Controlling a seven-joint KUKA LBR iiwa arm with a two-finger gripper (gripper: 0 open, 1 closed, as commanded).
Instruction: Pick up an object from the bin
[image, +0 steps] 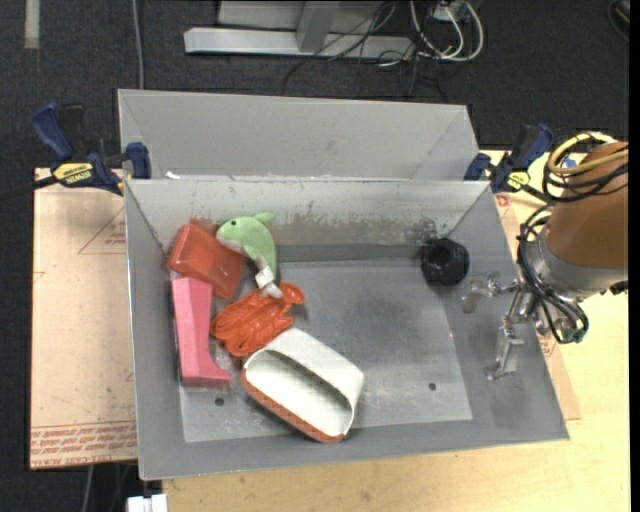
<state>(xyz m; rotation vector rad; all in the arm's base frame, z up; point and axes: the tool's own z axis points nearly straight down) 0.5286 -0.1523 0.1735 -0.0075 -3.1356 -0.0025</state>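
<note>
My gripper (483, 334) hangs over the sloping right wall of the bin, open, with nothing between its fingers. Nearest to it is a small black round thing (443, 263) at the back right of the bin floor, up and to the left of the fingertips and apart from them. A white oval dish with an orange rim (300, 388) lies tipped at the front, well to the gripper's left.
Along the bin's left side lie an orange crumpled bundle (255, 318), a pink bar (195, 335), a red block (205, 258) and a green plush dolphin (250, 238). Bare grey floor separates these from the gripper. The arm with its cables stands outside the right rim.
</note>
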